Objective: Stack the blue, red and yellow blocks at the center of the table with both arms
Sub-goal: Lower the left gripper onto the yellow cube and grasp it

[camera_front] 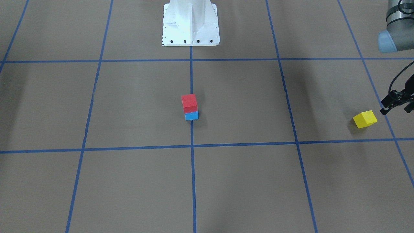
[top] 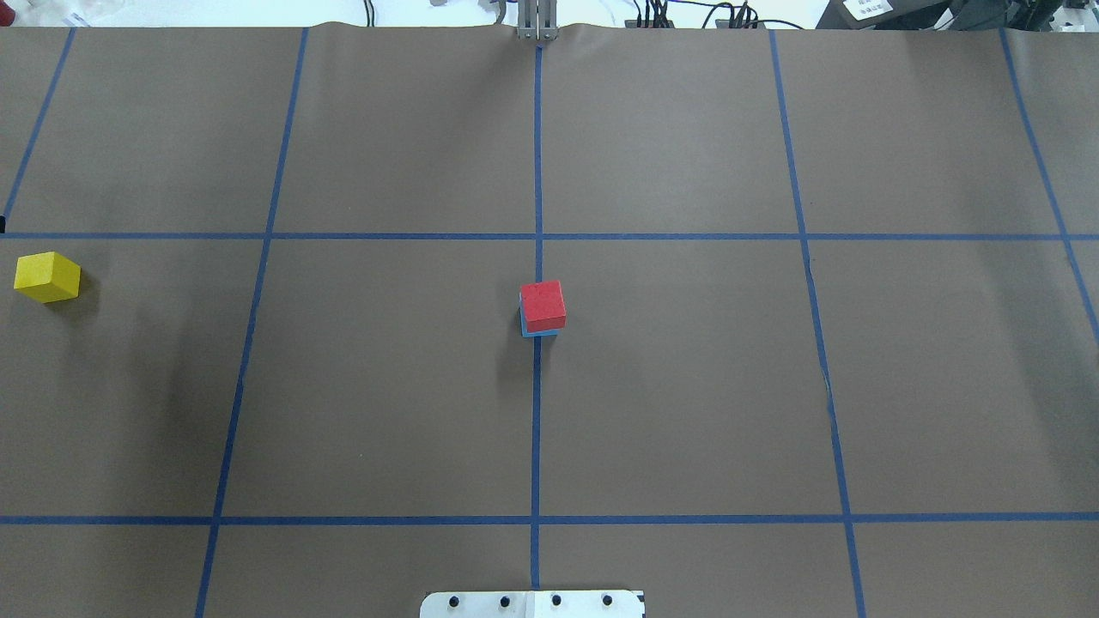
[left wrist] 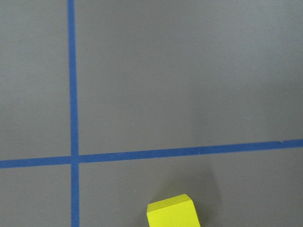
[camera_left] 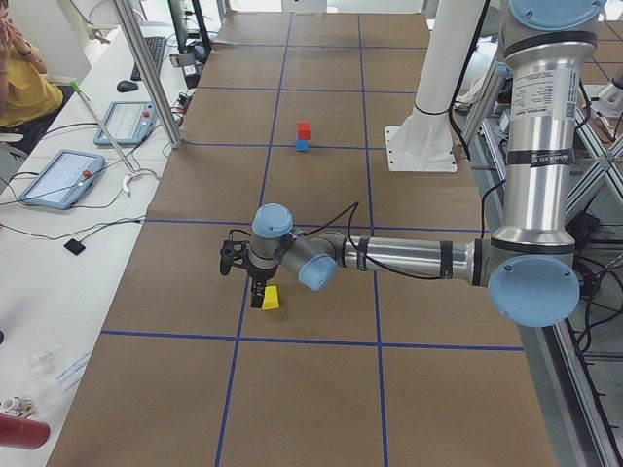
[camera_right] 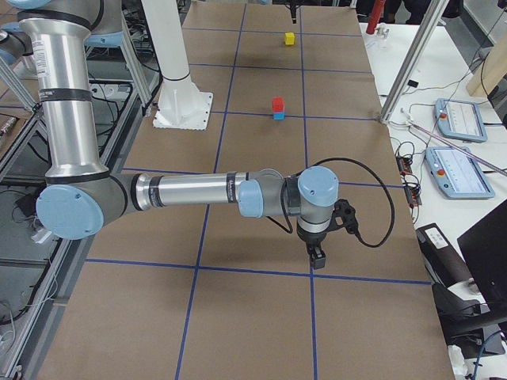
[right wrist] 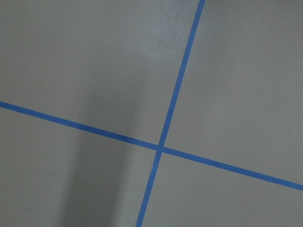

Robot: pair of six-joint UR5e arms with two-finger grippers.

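Brown paper over the table (top: 687,386), ruled into big squares by blue tape (top: 537,429). A white base (camera_front: 190,26) bolted down at the middle of the robot's edge. Beyond the operators' edge, a white bench (camera_left: 58,253) with tablets (camera_left: 60,177) and a metal post (camera_left: 148,73). A person (camera_left: 24,83) in a yellow top at one end of it, a red cylinder (camera_left: 19,431) at the other.

At the table's centre, on the middle tape line, the red block (top: 543,302) squarely on the blue block (camera_front: 191,116). Close to the left edge, about midway between the robot's edge and the operators', the yellow block (top: 47,276) flat on the paper, turned at an angle to the tape.

From overhead, only a sliver of blue showing under the red. In the front view, the left gripper (camera_front: 396,111) cut by the border, so only part of it on show. The right gripper (camera_right: 317,257) seen from the right end alone, small and dark. Wrist views filled with paper and a tape crossing each, plus the yellow block's top at the lower border of the left one.

Left gripper well above the paper just beside the yellow block, toward the left edge, clear of it in the front view. Jaws spread wide, nothing between them. Right gripper pointing down over a tape crossing toward the right edge, well apart from every block. Cannot tell how far its jaws stand apart.
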